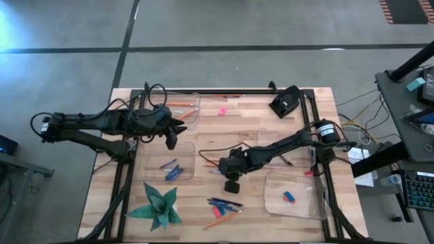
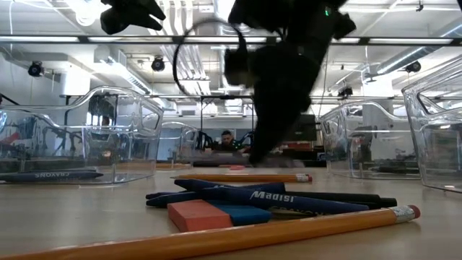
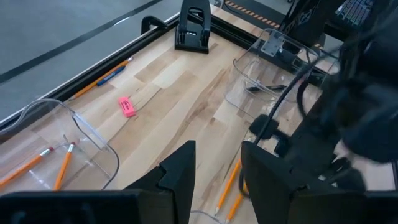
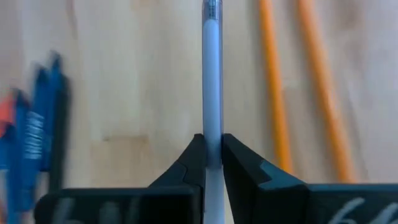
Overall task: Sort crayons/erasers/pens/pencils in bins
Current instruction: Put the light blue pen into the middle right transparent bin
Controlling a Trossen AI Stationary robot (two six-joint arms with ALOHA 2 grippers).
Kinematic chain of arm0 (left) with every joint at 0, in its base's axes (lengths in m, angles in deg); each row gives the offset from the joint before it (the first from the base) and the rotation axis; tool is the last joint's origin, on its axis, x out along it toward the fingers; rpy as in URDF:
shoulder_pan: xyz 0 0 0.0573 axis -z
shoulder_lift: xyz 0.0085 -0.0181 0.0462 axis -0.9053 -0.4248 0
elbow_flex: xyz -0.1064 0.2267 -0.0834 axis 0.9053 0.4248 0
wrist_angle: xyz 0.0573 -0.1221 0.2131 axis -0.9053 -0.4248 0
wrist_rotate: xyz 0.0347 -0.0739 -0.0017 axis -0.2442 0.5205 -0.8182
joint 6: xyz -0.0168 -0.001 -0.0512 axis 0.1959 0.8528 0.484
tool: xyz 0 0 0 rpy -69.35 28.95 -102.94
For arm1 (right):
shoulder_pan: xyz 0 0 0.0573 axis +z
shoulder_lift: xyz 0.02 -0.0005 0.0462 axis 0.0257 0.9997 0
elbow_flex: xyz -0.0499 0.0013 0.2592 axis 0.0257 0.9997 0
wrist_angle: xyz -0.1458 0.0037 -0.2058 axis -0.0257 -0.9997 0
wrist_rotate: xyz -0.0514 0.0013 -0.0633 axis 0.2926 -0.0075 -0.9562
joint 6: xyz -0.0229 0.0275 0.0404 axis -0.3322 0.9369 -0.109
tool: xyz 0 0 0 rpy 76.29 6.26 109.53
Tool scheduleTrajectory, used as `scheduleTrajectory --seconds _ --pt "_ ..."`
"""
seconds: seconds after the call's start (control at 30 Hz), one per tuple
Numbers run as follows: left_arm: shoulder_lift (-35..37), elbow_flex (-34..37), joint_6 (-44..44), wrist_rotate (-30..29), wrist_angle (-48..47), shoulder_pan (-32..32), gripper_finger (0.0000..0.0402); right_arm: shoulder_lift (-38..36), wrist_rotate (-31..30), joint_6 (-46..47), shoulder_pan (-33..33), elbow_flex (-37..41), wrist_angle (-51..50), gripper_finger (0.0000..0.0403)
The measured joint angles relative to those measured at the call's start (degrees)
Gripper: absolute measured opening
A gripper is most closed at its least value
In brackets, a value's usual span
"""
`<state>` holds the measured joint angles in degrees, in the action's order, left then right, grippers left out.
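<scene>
My right gripper (image 4: pixel 212 155) (image 1: pixel 220 164) is at the table's middle, shut on a pale, slender pen (image 4: pixel 212 74). Two orange pencils (image 4: pixel 298 87) lie on the wood right beside it, and dark blue crayons (image 4: pixel 43 130) lie on its other side. My left gripper (image 3: pixel 217 180) (image 1: pixel 172 139) hangs open and empty in the air over the bin (image 1: pixel 157 175) that holds blue crayons (image 1: pixel 172 169). A pink eraser (image 3: pixel 127 106) lies alone on the wood toward the far edge. My right gripper pinches the pen's barrel (image 4: pixel 212 146) between its two fingers, one on each side. The fingers slant down from the table's right, and the pen runs on straight ahead of them. Whether the pen is clear of the table I cannot tell.
A far-left bin (image 1: pixel 193 102) holds pencils. Two more bins stand at the right, the near one (image 1: pixel 271 196) holding a blue eraser (image 1: pixel 289 197). A pile of crayons, an eraser and a pencil lies near the front edge, beside a green plant.
</scene>
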<state>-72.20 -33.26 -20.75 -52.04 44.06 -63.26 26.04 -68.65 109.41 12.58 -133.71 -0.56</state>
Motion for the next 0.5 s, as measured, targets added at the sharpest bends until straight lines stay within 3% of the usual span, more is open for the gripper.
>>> scheduleTrajectory --seconds 0.23,0.5 --pt "0.0 0.0 0.0 0.1 -0.6 0.0 0.0115 -6.4 -1.5 -3.6 -0.8 -4.1 -11.0 0.0028" --pt "-0.1 0.3 0.3 1.1 -0.5 0.0 0.0115 -20.8 -4.0 -0.3 -0.8 -2.5 -26.6 0.0028"
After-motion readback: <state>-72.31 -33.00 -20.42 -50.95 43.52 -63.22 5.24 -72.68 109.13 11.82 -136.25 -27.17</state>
